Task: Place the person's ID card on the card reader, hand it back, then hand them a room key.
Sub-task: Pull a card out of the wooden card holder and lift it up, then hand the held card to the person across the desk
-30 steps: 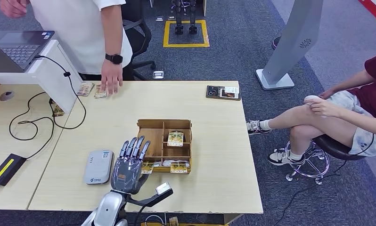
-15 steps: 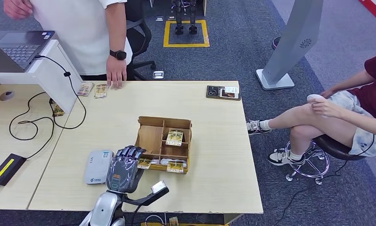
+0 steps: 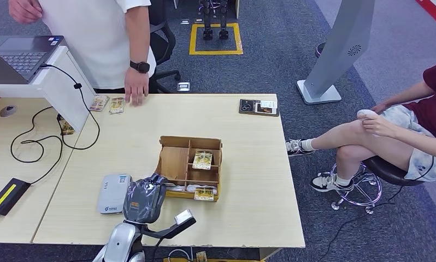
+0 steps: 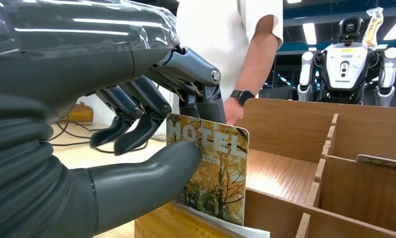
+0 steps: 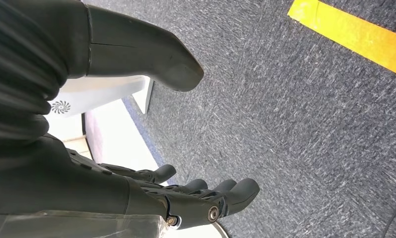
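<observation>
Left hand was at the near-left corner of the wooden organizer box, grasping a room key card between thumb and fingers. The card, printed HOTEL with yellow autumn trees, stood upright in the box's front slot with white wrapping lying under it. Card reader, a grey flat device, sat on the table at 9 o'clock of the hand, just beside it. Two more cards lay at the far table edge, 11 o'clock from the box, near the fingers of a standing person's hand. Dark phone-like item was at 1 o'clock from the box. Right hand hung over grey carpet, fingers apart, released, holding nothing. A seated person was at 3 o'clock, well apart from the table.
</observation>
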Available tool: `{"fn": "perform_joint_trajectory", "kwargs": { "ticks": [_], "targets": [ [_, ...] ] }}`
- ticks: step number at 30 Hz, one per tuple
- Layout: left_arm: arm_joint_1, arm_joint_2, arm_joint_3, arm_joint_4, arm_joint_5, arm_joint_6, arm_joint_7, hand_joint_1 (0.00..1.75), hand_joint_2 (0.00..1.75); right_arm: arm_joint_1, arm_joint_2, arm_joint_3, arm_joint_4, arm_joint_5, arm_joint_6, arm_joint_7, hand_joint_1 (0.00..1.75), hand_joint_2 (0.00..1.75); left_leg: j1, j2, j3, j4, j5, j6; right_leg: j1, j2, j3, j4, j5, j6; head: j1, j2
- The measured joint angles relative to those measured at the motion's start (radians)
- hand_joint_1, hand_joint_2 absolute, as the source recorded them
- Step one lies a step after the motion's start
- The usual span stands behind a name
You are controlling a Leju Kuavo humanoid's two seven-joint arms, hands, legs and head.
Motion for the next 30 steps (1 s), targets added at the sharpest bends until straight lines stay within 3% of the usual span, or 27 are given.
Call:
{"fn": "perform_joint_trajectory", "kwargs": {
  "ticks": [11, 17, 30],
  "targets": [
    [0.005, 0.000, 0.001, -0.001, 0.028, 0.034, -0.036, 1.75, 1.75, 0.000, 0.000, 0.000, 0.000, -0.001, -0.004, -0.004, 0.00, 1.75, 0.000, 0.000, 0.000, 0.000, 0.000, 0.000, 0.000, 0.000, 0.000, 0.000, 0.000, 0.000, 0.000, 0.000],
    [-0.003, -0.018, 0.044, -0.053, 0.090, 0.057, -0.118, 1.75, 1.75, 0.000, 0.000, 0.000, 0.000, 0.013, -0.003, 0.002, 0.00, 1.75, 0.000, 0.000, 0.000, 0.000, 0.000, 0.000, 0.000, 0.000, 0.000, 0.000, 0.000, 0.000, 0.000, 0.000],
    [-0.173, -0.012, 0.105, -0.089, 0.138, 0.053, -0.109, 1.75, 1.75, -0.011, 0.000, 0.000, -0.004, 0.056, 0.008, 0.014, 0.00, 1.75, 0.000, 0.000, 0.000, 0.000, 0.002, 0.000, 0.000, 0.000, 0.000, 0.000, 0.001, 0.000, 0.000, 0.000]
  ]
}}
